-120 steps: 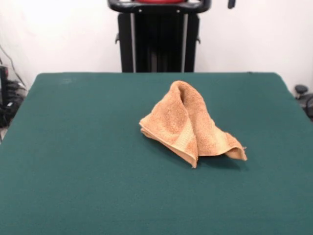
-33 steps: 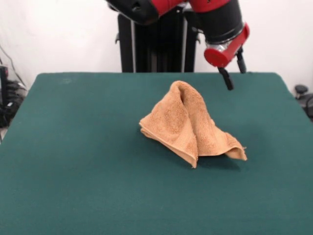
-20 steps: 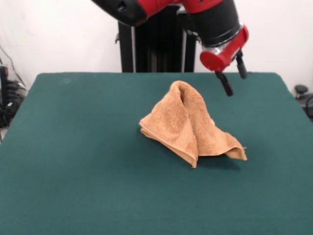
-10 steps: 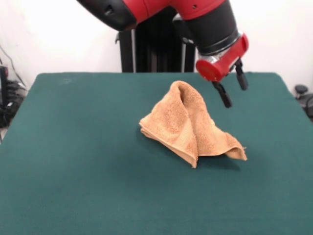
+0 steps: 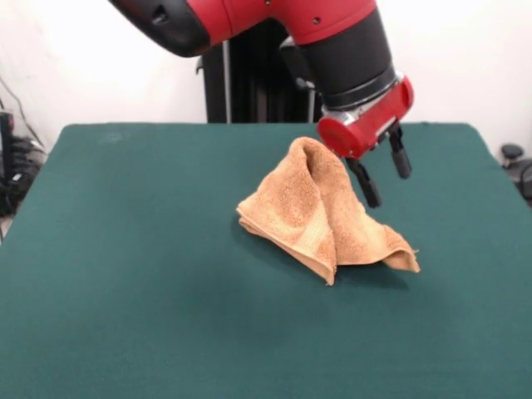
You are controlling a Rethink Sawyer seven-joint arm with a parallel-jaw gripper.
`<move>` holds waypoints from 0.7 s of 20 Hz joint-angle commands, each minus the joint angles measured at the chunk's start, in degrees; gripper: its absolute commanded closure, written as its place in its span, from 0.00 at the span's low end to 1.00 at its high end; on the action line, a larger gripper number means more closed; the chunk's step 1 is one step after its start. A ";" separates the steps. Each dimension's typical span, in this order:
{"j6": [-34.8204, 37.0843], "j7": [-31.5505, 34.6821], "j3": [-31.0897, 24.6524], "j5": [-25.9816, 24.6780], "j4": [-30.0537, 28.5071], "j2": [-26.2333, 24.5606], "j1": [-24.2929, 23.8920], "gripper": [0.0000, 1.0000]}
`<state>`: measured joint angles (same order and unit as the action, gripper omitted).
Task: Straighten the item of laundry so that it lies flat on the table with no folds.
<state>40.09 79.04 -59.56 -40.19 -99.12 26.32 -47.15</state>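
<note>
I note the arm has come down and leftward in the frame over the past second and a half; the gripper [image 5: 385,181] now hangs just right of the towel's peak, so I judge a grasp is being lined up. The towel [image 5: 320,212] sits unmoved, heaped in a folded tent at centre of the table [image 5: 125,266]. Fingers [image 5: 366,186] are spread apart, holding nothing, apparently not touching cloth.

We find no readable text, label, brand, number or sign anywhere, from upper left to lower right.
</note>
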 commanded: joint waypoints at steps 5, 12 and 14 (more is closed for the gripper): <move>3.79 -10.64 6.04 -4.06 10.10 -6.55 4.29 0.00; 4.55 -13.34 6.19 -4.25 14.20 -10.33 5.08 0.00; 4.65 -13.89 6.08 -4.43 14.34 -10.55 5.21 0.00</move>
<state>40.09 79.04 -57.81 -41.44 -89.96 18.48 -44.92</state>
